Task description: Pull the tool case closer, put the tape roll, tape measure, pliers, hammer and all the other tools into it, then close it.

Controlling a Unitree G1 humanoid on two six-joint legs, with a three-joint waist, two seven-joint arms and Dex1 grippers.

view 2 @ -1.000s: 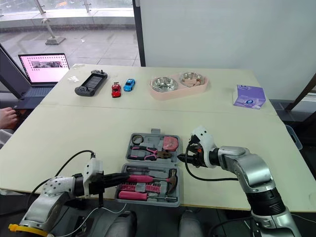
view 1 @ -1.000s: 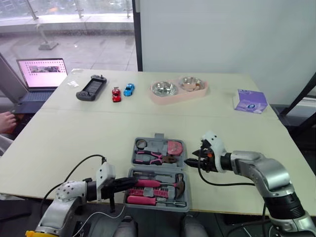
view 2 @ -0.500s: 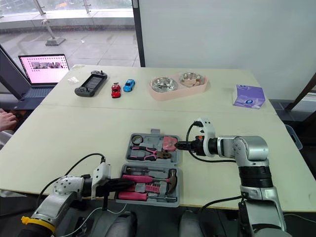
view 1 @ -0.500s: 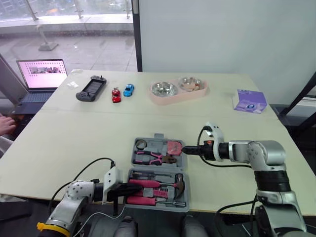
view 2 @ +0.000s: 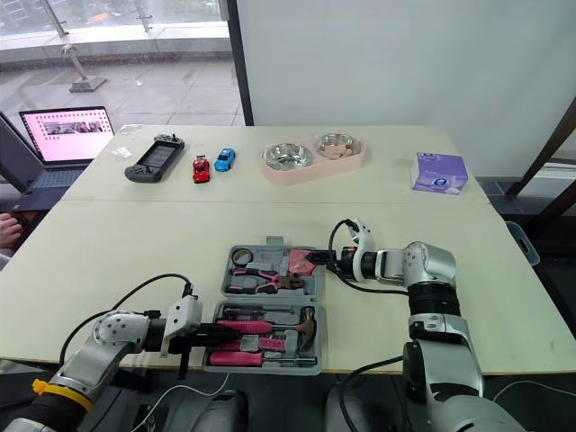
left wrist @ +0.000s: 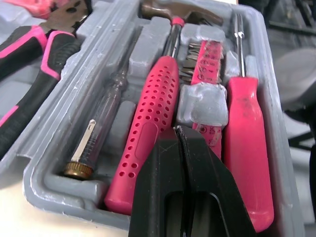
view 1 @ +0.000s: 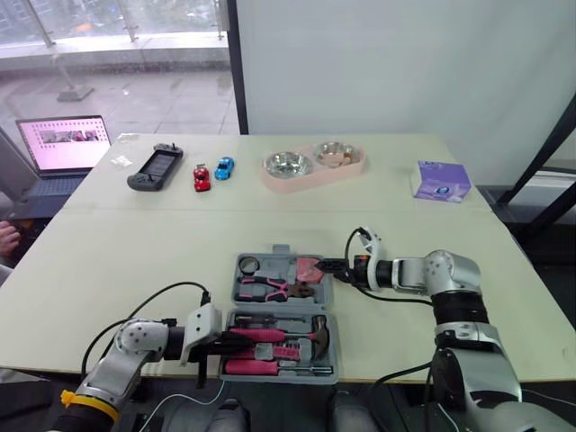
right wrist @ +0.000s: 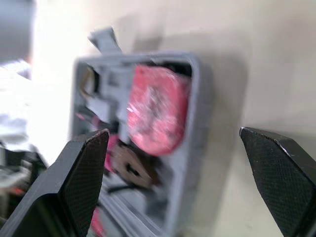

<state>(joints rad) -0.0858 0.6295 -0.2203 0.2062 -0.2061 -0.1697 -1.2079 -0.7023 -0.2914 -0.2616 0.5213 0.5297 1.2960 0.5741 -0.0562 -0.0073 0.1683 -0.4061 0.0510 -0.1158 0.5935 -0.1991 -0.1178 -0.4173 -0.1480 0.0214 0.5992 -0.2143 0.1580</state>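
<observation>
Left eye view has the grey tool case (view 1: 331,310) lying open at the near middle of the table (view 1: 135,243). Its far half holds the pliers (view 1: 274,288), the pink tape measure (view 1: 309,268) and a small ring at its far left corner that is probably the tape roll (view 1: 249,264). The near half holds the hammer (view 1: 288,335), a pink screwdriver (left wrist: 247,138), a clear-handled tester (left wrist: 98,133) and a strip of bits (left wrist: 207,64).

The left gripper (left wrist: 178,129) reaches in from the near left, fingers pressed together on nothing, tips over the hammer's pink handle. The right gripper (view 1: 328,266) sits at the case's far right edge, just beside the tape measure, its fingers (right wrist: 84,173) spread wide.

Along the far side stand a laptop (view 1: 63,144), a game controller (view 1: 155,168), a red toy car (view 1: 201,176), a blue toy car (view 1: 224,167), a pink double bowl (view 1: 313,165) and a purple tissue box (view 1: 440,180). A person's hand (view 1: 7,238) shows at the left edge.
</observation>
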